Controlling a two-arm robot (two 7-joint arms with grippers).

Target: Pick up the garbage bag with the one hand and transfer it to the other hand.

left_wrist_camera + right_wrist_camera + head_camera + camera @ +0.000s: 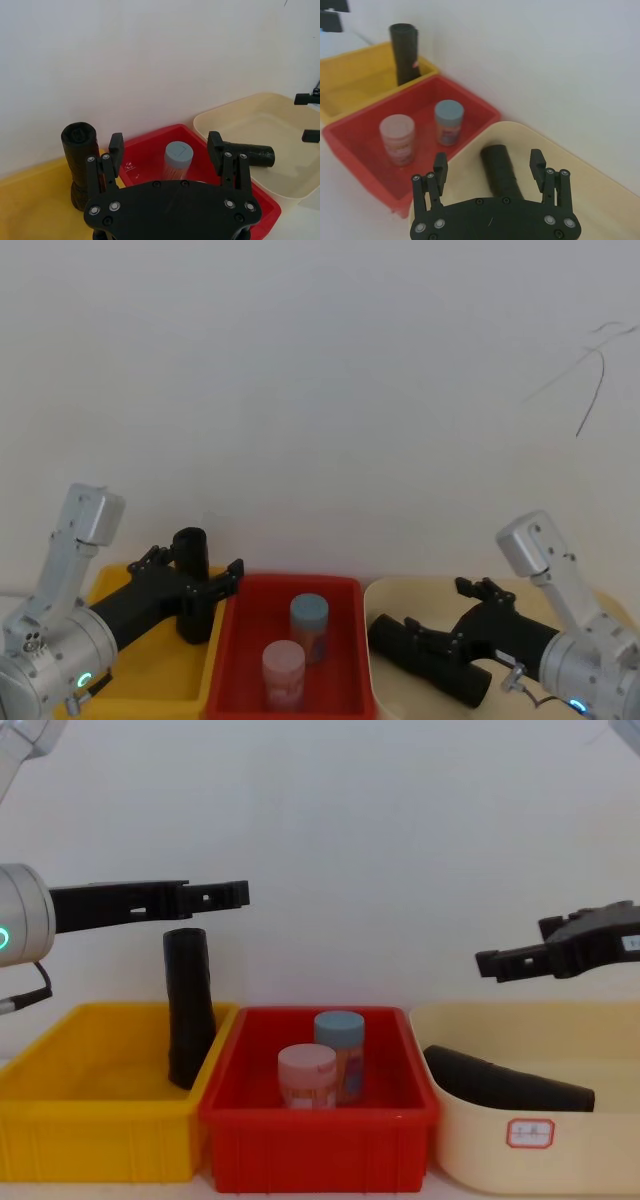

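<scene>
The garbage bag (189,1010) is stood upright in the yellow bin (100,1140), against the wall by the red bin (320,1145). The left gripper (240,894) is spread open just above its top, with the roll outside the fingers. The right gripper (485,962), also spread open, is well apart.

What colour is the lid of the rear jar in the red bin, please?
The jar lid is greyish blue, best seen in the right wrist view.

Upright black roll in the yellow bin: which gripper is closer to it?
Left. The left gripper hovers open just above the roll; the right gripper hangs open over the cream bin, far across.
</scene>
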